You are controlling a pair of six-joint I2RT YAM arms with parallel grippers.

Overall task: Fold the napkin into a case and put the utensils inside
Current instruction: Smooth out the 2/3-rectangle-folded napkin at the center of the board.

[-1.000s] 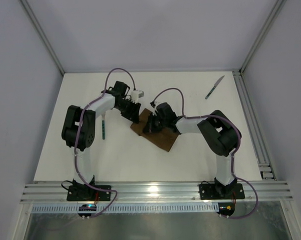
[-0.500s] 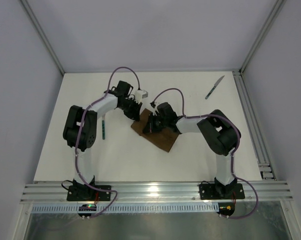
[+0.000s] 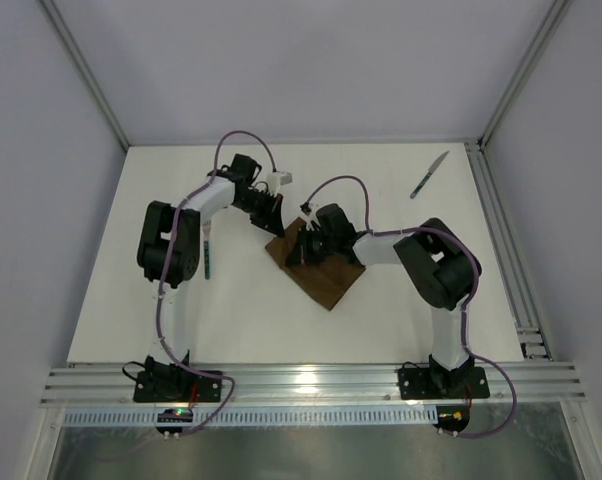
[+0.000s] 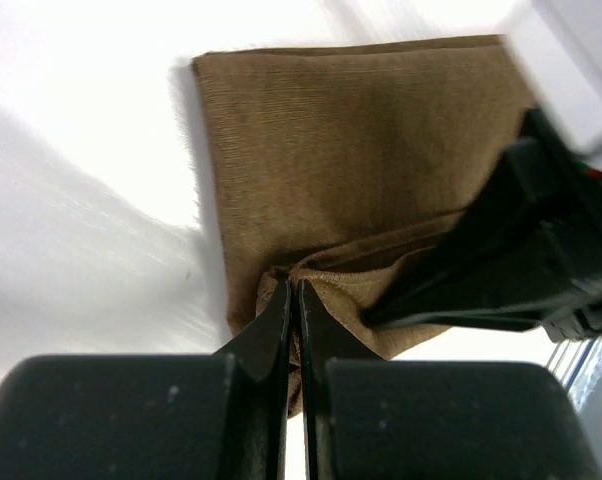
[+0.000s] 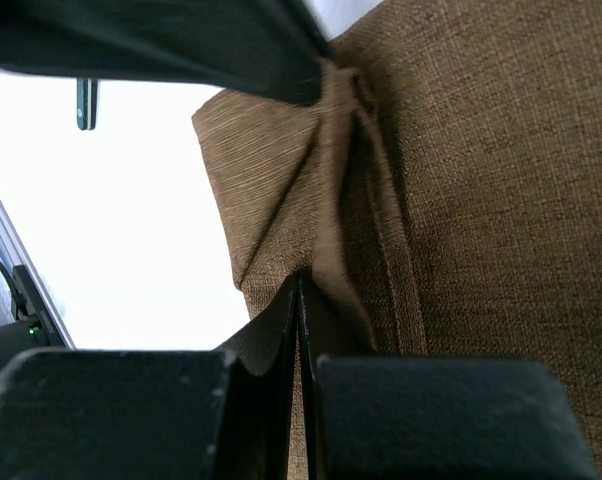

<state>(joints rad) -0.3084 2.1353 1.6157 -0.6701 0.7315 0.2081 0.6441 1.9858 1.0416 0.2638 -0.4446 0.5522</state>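
The dark brown napkin [image 3: 326, 280] lies folded on the white table [image 3: 241, 320], mid-table between the two arms. My left gripper [image 3: 277, 222] is at its far left corner, shut on a raised pinch of cloth [image 4: 326, 270]. Just beside it, my right gripper [image 3: 294, 250] is shut on a ridge of the same napkin [image 5: 326, 190]. The fork [image 3: 208, 255], with its dark teal handle, lies left of the napkin under the left arm. The knife [image 3: 430, 174] rests at the far right of the table. No finished case shows.
A metal rail [image 3: 501, 230] runs along the table's right edge, close to the knife. The right gripper's black body [image 4: 521, 260] crowds the left wrist view, and a left finger [image 5: 181, 40] crosses the top of the right wrist view.
My left gripper has closed on the napkin's far left corner and pulled back slightly. The napkin's near corner has shifted a little. The right gripper has kept its hold.
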